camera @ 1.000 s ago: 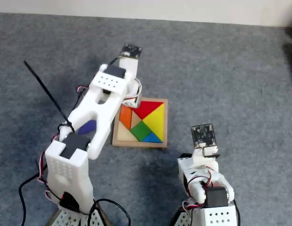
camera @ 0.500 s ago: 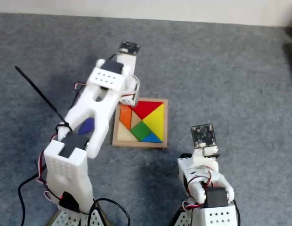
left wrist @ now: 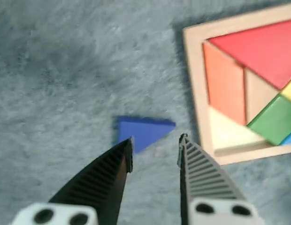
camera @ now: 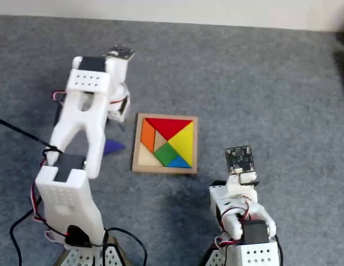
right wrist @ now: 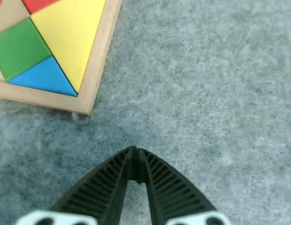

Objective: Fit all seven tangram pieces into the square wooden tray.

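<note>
- A grey, carpet-like tabletop [camera: 261,72] ran across the whole high view.
- The left arm [camera: 77,138], white and long, reached from the lower left of the frame up toward the upper left, ending just left of the tray.
- The right arm [camera: 244,221] sat folded in the lower right of the frame, below and to the right of the tray.
- The square wooden tray [camera: 166,116] lay at the centre of the frame, holding red, yellow, orange, cream, green and light blue pieces.
- The left claw [left wrist: 156,139] was open, one finger on each side of the loose piece's near edge. Whether the tips touched it could not be told.
- The right claw [right wrist: 135,151] was closed and empty, over bare tabletop just off a corner of the tray.
- The dark blue triangle [camera: 112,147] lay flat on the tabletop just left of the tray, apart from its rim. It looked like the last of the seven pieces still outside.
- A pale triangular gap [camera: 143,160] showed between the tray's orange, red and green pieces, most likely the slot for that triangle.
- The step in hand appeared to be picking up the final piece. The next move called for closing on the triangle, lifting it over the rim and turning it to match the gap.
</note>
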